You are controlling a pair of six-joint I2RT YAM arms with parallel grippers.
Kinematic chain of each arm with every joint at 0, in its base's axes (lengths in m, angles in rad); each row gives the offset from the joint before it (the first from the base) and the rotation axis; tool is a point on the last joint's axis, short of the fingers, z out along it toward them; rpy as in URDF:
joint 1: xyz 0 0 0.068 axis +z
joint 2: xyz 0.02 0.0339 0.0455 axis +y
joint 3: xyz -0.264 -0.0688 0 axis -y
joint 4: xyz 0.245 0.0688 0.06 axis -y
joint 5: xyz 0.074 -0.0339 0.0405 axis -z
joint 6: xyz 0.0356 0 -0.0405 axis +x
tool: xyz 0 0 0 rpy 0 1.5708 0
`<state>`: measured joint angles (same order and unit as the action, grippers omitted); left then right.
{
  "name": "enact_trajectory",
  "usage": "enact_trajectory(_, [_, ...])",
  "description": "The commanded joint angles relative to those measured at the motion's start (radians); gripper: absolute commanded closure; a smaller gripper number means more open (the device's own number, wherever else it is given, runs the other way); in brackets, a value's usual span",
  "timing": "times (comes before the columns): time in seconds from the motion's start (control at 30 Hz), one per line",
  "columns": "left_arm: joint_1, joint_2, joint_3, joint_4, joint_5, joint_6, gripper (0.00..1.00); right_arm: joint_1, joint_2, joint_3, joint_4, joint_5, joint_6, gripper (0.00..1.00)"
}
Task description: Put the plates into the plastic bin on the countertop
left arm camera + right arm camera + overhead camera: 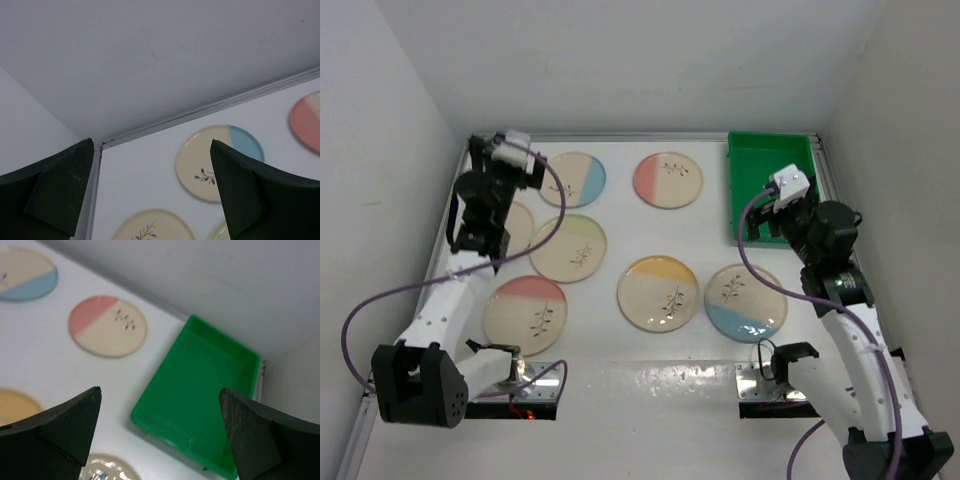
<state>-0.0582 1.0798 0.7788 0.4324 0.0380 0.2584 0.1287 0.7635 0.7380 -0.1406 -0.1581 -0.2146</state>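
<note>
Seven cream plates lie on the white countertop: blue, pink, a yellow-sprig one partly under my left arm, green, pink, yellow and blue. The green plastic bin stands empty at the far right. My left gripper is open and empty, raised over the far-left corner; its view shows the blue plate. My right gripper is open and empty above the bin's near edge; its view shows the bin and the pink plate.
White walls close in the countertop on the left, back and right. A thin metal edge runs along the back. Purple cables hang from both arms. The arm mounts sit at the near edge.
</note>
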Motion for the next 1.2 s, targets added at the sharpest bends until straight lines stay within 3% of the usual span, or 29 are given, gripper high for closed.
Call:
enact_trajectory(0.0, [-0.02,0.104,0.349,-0.339,-0.007,0.0,0.0,0.014,0.065,0.15,-0.026,0.127,-0.029,0.01])
enact_trajectory(0.03, [-0.02,0.164,0.467,-0.457,0.014,-0.033,0.0,0.015,0.133,0.208,0.034,0.141,0.042,0.01])
enact_trajectory(0.07, [-0.02,0.295,0.701,-0.698,0.064,-0.042,0.0,0.017,0.157,0.231,0.065,0.176,0.137,0.01])
enact_trajectory(0.1, [-0.02,0.365,0.82,-0.816,0.127,-0.042,0.0,0.011,0.177,0.269,0.125,0.233,0.42,0.01])
enact_trajectory(0.13, [-0.02,0.434,0.93,-0.922,0.278,-0.033,0.02,-0.015,0.239,0.287,0.192,0.23,0.451,0.01])
enact_trajectory(0.17, [-0.02,0.5,1.032,-1.013,0.349,-0.033,0.11,-0.03,0.259,0.29,0.22,0.103,0.455,0.11])
enact_trajectory(0.2, [-0.041,0.625,1.207,-1.157,0.396,-0.033,0.21,-0.056,0.325,0.313,0.191,-0.084,0.446,0.22])
enact_trajectory(0.23, [-0.058,0.688,1.285,-1.214,0.416,-0.047,0.35,-0.052,0.398,0.38,0.144,-0.153,0.44,0.31])
enact_trajectory(0.27, [-0.077,0.751,1.362,-1.271,0.427,-0.047,0.4,-0.041,0.439,0.43,0.06,-0.14,0.452,0.47])
enact_trajectory(0.33, [-0.127,0.913,1.548,-1.386,0.436,-0.056,0.49,-0.015,0.624,0.664,-0.258,-0.011,0.491,0.52])
enact_trajectory(0.37, [-0.144,0.948,1.57,-1.387,0.451,-0.056,0.49,-0.011,0.693,0.751,-0.327,0.014,0.52,0.35])
enact_trajectory(0.4, [-0.163,0.975,1.57,-1.35,0.451,-0.056,0.46,-0.005,0.72,0.776,-0.406,0.061,0.534,0.26])
enact_trajectory(0.43, [-0.204,1.017,1.548,-1.307,0.439,-0.082,0.32,0.008,0.735,0.778,-0.424,0.113,0.547,0.2])
enact_trajectory(0.47, [-0.224,1.034,1.525,-1.254,0.401,-0.1,0.27,0.029,0.74,0.732,-0.404,0.129,0.547,0.12])
enact_trajectory(0.57, [-0.299,1.153,1.485,-1.049,0.315,-0.139,0.2,0.087,0.7,0.597,-0.335,0.238,0.526,0.1])
enact_trajectory(0.6, [-0.319,1.193,1.54,-0.99,0.272,-0.149,0.19,0.101,0.695,0.58,-0.333,0.296,0.521,0.1])
enact_trajectory(0.77, [-0.383,1.356,1.593,-0.847,0.03,-0.228,0.13,0.187,0.674,0.515,-0.362,0.359,0.523,0.1])
enact_trajectory(1.0, [-0.407,1.424,1.487,-0.843,-0.148,-0.203,0.17,0.308,0.6,0.419,-0.343,0.403,0.54,0.12])
enact_trajectory(1.17, [-0.417,1.411,1.392,-0.929,-0.161,-0.12,0.25,0.37,0.576,0.413,-0.341,0.463,0.529,0.1])
